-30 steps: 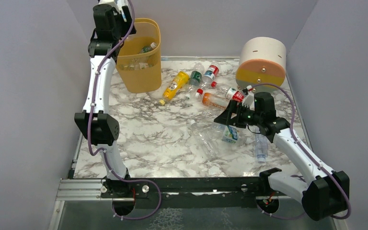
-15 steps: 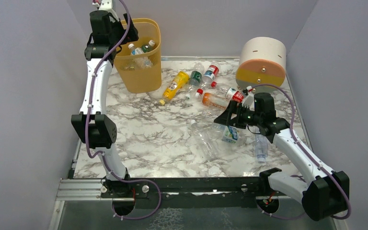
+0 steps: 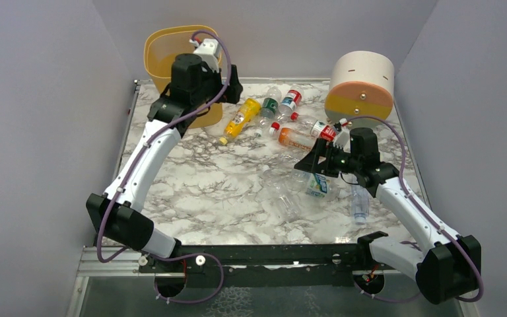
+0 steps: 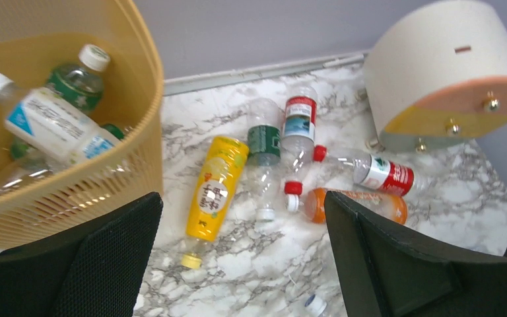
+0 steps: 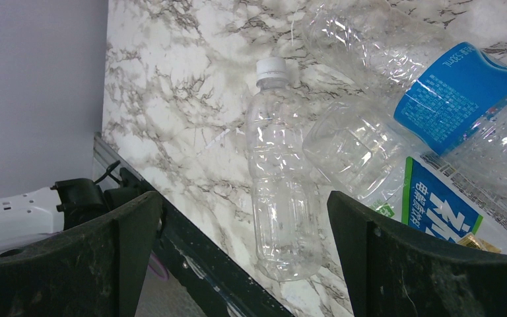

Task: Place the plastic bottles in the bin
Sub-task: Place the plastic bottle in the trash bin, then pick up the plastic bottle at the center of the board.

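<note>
Currently, pick-up step: the left claw (image 4: 243, 205) gapes wide, empty, beside the bin (image 4: 72, 191) holding several bottles (image 4: 46, 122); next it should descend on the yellow bottle (image 4: 214, 188). Right claw (image 5: 244, 198) hangs wide over a clear bottle (image 5: 280, 198).

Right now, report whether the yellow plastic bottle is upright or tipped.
Tipped: the yellow plastic bottle lies on its side on the marble tabletop.
</note>
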Controlling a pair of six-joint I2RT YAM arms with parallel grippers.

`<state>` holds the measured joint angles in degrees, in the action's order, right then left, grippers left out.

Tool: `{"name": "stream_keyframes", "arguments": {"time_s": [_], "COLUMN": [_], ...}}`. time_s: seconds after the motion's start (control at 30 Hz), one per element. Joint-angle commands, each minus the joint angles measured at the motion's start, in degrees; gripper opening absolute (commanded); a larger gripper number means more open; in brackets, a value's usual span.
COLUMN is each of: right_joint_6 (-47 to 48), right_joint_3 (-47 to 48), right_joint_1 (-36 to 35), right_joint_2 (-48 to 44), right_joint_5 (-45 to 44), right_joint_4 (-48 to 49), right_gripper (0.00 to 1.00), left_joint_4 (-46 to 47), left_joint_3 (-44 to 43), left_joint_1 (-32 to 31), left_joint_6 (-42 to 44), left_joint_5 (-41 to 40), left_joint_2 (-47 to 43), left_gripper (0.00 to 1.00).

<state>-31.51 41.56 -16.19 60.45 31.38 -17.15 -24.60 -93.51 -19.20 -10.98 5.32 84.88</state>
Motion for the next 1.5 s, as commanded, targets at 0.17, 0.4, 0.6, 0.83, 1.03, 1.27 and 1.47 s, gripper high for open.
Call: {"name": "stream_keyframes", "arguments": {"time_s": [0.17,0.4,0.6,0.83,1.03,1.27,1.47], "right_joint_6": [-0.74,-0.81,0.11,0.66,0.72,0.62,0.40], "right_joint_3": [0.52,0.60,1.26,1.74,1.65,0.92,0.38], "right_joint_1": [-0.25,-0.25,-0.25,-0.25,-0.25,-0.25,-0.25], "right_joint_2": [0.48,0.33,0.62,1.32,0.86,0.43,0.36], "right_joint_5": [1.82,1.74,1.45,1.35,0.72,0.01,0.17], "right_joint_4": [1.68,1.47,0.63,0.52,0.00,-0.25,0.12], "right_gripper": [1.00,1.00,1.00,0.99,0.99,1.00,1.00], "left_joint_4": [9.36,15.32,18.65,22.88,24.04,24.16,22.79], "left_joint_3": [11.24,10.87,8.60,4.28,0.79,0.08,-0.67], "left_joint_1": [-4.28,-5.62,-6.82,-7.08,-7.17,-7.17,-7.17], "left_joint_6": [5.19,9.03,11.55,14.49,17.00,17.96,18.36], "left_joint_5": [-7.06,-8.17,-9.39,-11.29,-12.48,-12.72,-12.63], "left_joint_2": [1.96,10.86,19.63,27.53,33.20,35.93,37.29], "left_gripper": [0.99,0.99,0.99,0.99,0.99,0.99,0.92]}}
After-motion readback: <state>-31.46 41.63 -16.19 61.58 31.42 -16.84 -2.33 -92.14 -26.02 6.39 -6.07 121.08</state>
